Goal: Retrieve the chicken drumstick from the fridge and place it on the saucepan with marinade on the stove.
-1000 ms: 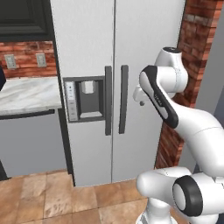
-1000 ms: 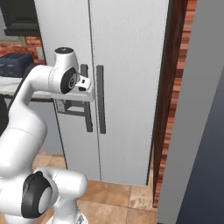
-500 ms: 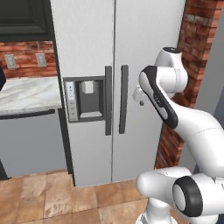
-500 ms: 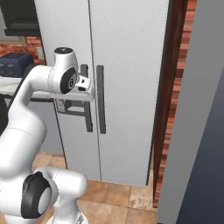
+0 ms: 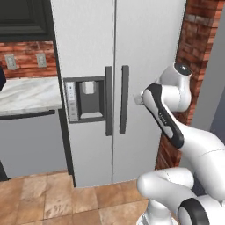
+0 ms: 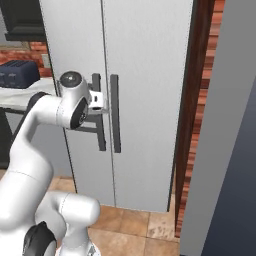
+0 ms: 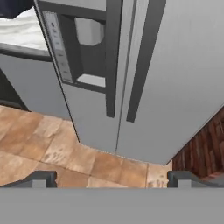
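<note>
You saw a light grey fridge with dark handles. At its three o'clock, the brick wall was red; the floor tiles were tan.

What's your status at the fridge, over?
Gripper open, jaws wide, holding nothing. Fridge shut, both doors closed; handles untouched. Drumstick not seen yet. Nothing between hand and doors.
</note>
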